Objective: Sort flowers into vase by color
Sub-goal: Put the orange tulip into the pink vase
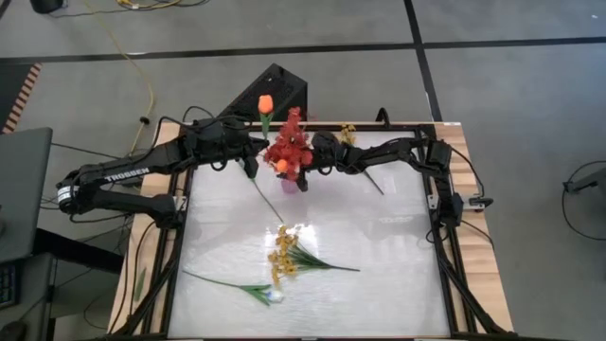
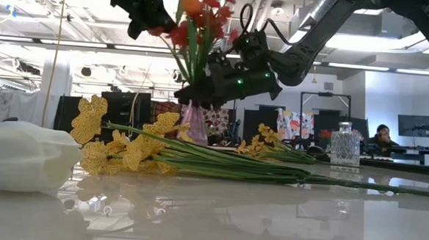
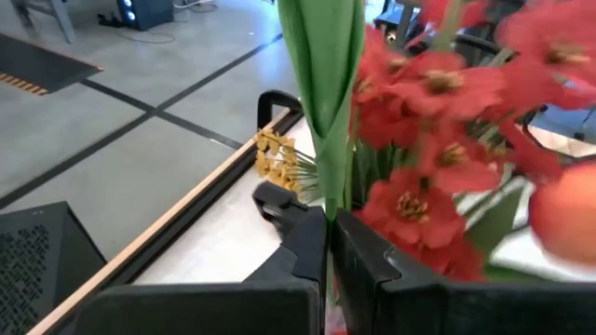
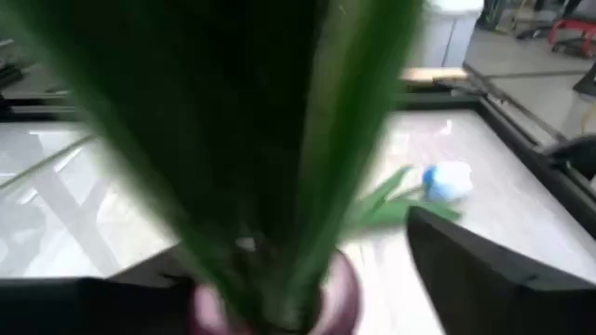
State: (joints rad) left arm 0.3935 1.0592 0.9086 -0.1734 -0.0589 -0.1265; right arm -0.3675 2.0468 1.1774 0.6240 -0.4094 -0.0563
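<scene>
At the desk's point(image 1: 379, 246) far edge, my left hand point(image 3: 329, 244) pinches a green stem point(image 3: 326, 84) among red blossom sprays point(image 1: 289, 147) in the pinkish glass vase point(image 2: 194, 124); my right hand point(image 1: 317, 156) beside it, grip unclear.

Grey tiled floor point(image 1: 511, 95) — bright ceiling lights point(image 2: 27, 48) beyond.

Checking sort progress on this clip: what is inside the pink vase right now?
The pink vase holds red blossom sprays, an orange tulip and green leaves. Blooms and both grippers cover its inside, so stems cannot be counted.
</scene>
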